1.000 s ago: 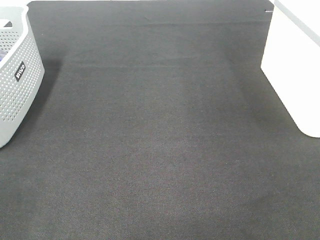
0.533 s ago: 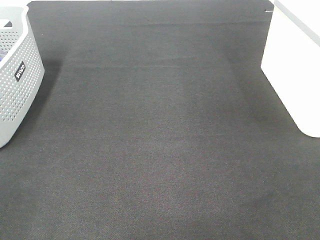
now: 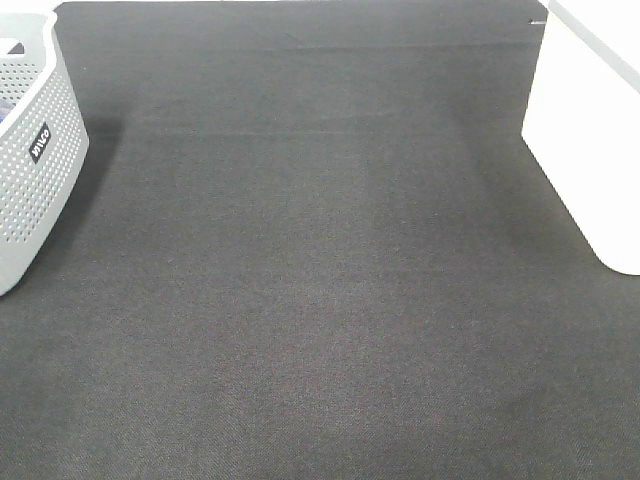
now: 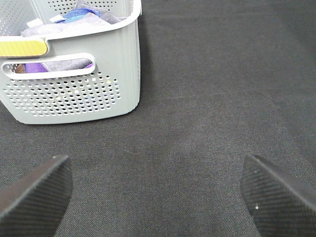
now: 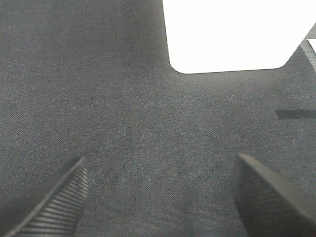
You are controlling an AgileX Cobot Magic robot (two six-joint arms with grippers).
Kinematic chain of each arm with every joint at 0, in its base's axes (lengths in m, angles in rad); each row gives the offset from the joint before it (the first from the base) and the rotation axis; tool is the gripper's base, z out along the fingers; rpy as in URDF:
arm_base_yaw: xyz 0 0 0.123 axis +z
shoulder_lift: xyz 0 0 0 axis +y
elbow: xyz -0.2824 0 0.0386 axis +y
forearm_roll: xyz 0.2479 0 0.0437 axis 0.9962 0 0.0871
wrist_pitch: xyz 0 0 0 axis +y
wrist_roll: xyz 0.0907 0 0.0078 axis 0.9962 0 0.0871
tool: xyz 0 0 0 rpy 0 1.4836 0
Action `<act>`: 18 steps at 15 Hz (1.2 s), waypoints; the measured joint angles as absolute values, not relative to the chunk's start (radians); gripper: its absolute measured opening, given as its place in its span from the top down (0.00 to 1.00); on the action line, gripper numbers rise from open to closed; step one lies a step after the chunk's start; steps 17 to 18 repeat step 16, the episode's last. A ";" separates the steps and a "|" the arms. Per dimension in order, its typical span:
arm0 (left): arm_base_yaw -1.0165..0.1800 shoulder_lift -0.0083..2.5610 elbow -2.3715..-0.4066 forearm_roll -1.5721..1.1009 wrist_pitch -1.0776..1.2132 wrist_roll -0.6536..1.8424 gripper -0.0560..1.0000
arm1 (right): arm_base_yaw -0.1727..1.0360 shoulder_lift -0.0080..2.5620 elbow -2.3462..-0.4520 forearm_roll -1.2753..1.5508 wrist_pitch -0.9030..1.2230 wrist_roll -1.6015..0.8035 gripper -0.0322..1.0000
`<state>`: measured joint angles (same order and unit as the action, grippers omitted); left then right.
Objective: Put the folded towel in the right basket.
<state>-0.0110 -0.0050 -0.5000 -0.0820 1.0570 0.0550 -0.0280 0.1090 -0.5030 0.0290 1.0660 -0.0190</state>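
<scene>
A grey perforated basket point(image 3: 30, 150) stands at the left edge of the dark mat; the left wrist view shows it point(image 4: 74, 94) holding several cloths, purple, blue and grey point(image 4: 74, 19). A plain white basket point(image 3: 590, 130) stands at the right edge, also in the right wrist view point(image 5: 232, 34). No folded towel lies on the mat. My left gripper point(image 4: 158, 197) is open and empty above the mat near the grey basket. My right gripper point(image 5: 160, 197) is open and empty above the mat near the white basket. Neither gripper shows in the high view.
The dark mat point(image 3: 320, 280) covers the table between the two baskets. A dark strip point(image 5: 295, 114) lies on the mat beside the white basket in the right wrist view.
</scene>
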 joint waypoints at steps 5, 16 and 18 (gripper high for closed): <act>-0.011 -0.005 -0.500 -0.082 1.057 0.055 0.12 | -0.028 0.109 -0.503 0.029 1.066 -0.019 0.24; -0.011 -0.005 -0.500 -0.082 1.057 0.055 0.12 | -0.028 -0.006 -0.503 0.030 1.067 -0.019 0.24; -0.011 -0.005 -0.500 -0.082 1.057 0.055 0.12 | -0.028 -0.006 -0.503 0.030 1.067 -0.019 0.24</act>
